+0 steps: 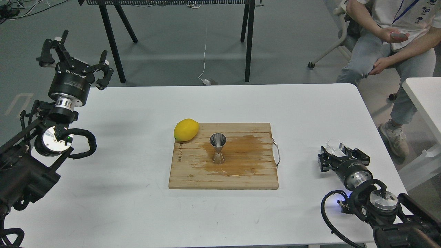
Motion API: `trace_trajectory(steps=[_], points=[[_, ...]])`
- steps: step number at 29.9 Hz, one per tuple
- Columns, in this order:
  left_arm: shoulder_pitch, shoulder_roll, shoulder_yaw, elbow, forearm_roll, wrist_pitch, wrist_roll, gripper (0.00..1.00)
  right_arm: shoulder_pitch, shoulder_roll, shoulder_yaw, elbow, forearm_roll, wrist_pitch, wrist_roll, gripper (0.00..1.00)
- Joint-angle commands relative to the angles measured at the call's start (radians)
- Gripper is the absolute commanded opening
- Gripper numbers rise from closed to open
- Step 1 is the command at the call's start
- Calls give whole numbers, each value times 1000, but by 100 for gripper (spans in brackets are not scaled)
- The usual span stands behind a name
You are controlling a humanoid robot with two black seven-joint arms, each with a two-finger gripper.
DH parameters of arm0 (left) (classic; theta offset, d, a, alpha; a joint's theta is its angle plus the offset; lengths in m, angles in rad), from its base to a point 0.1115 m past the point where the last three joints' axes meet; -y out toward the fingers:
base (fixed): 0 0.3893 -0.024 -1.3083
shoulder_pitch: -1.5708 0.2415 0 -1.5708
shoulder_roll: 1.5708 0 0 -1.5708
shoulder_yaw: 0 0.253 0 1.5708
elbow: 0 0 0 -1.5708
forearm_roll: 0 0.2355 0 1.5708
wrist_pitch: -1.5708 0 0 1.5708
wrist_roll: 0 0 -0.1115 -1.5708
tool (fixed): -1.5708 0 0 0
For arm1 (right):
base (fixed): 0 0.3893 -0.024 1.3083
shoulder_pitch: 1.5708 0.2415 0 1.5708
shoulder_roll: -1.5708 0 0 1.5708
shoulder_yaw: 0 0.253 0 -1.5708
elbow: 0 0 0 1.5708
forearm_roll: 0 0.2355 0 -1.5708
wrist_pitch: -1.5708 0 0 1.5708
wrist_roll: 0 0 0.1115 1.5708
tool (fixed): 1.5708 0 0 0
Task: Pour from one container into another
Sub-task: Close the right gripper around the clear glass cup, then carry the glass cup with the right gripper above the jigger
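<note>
The clear glass cup (pixel 333 145) stands on the white table (pixel 137 206) near its right edge. My right gripper (pixel 341 155) sits low just in front of it, open, with its fingers spread wider than the cup, whose lower part it hides. I cannot tell if a finger touches the glass. The steel hourglass jigger (pixel 218 148) stands upright in the middle of the wooden cutting board (pixel 193 175), on a wet brown stain. My left gripper (pixel 73 58) is raised at the far left corner of the table, open and empty.
A yellow lemon (pixel 186 130) rests on the board's back left corner. The board has a metal handle (pixel 277 153) on its right side. A seated person (pixel 389 44) is beyond the table's far right corner. A second white table (pixel 425 93) stands to the right.
</note>
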Motion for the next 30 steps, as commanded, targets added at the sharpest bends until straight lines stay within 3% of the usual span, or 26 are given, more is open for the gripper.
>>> trace_trajectory(steps=[1, 7, 14, 22, 30], points=[[0, 1, 0, 1, 0, 0, -2, 100, -2, 0, -1, 4, 0, 16, -5, 39], [0, 1, 0, 1, 0, 0, -2, 100, -14, -1, -3, 48, -2, 50, -39, 39], [0, 13, 0, 0, -2, 0, -12, 100, -39, -69, -8, 277, -5, 19, -42, 37], [0, 15, 0, 0, -2, -1, -12, 100, -25, -90, -40, 525, -38, -179, -29, 37], [0, 24, 0, 0, -2, -2, -12, 100, 35, -48, -66, 648, -285, -344, -31, 36]])
